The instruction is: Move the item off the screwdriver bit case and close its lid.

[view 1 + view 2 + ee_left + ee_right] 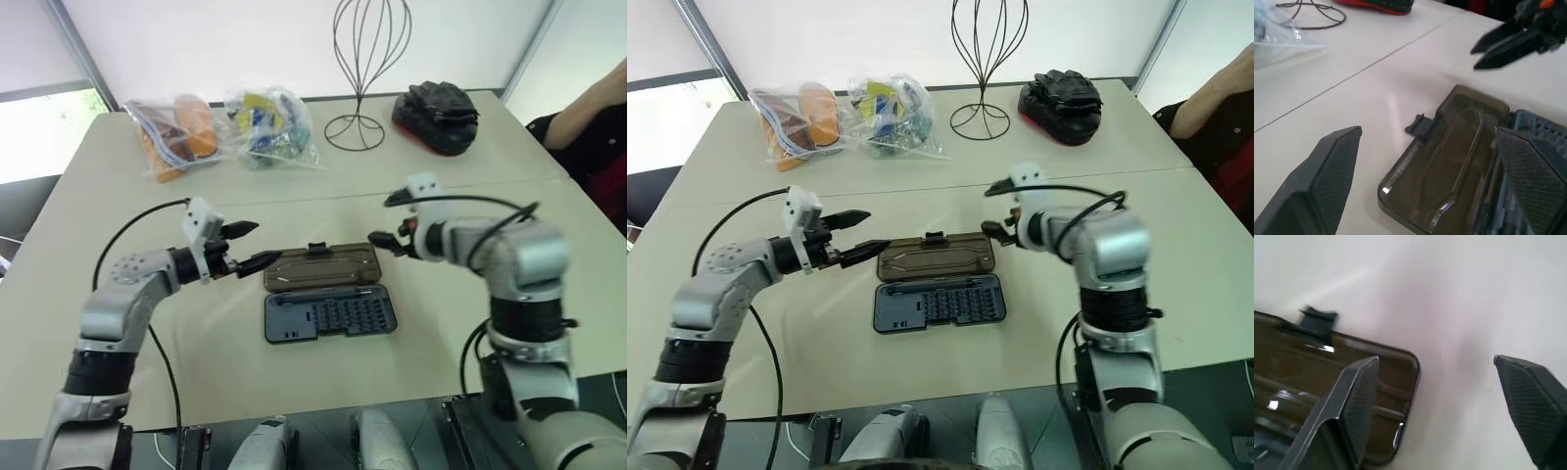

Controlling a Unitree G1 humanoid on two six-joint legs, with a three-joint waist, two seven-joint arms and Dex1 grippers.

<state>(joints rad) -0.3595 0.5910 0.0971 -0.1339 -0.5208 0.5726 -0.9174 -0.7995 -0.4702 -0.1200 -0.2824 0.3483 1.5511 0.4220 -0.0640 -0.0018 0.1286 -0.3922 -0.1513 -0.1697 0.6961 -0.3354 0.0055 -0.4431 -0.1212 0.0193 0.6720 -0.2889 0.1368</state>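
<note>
Mid-table, the flat dark grey plastic screwdriver bit case (330,315) lies open before you, its smoky-brown translucent lid (322,268) folded flat on the beige tabletop (108,196) behind the bit rows, nothing resting on it. Your left gripper (249,246) and right gripper (386,243) flank the lid, both spread and empty. Expect a light, stiff, slick panel; lift it by its far long edge near the black latch tab (316,249). No legible writing.
</note>
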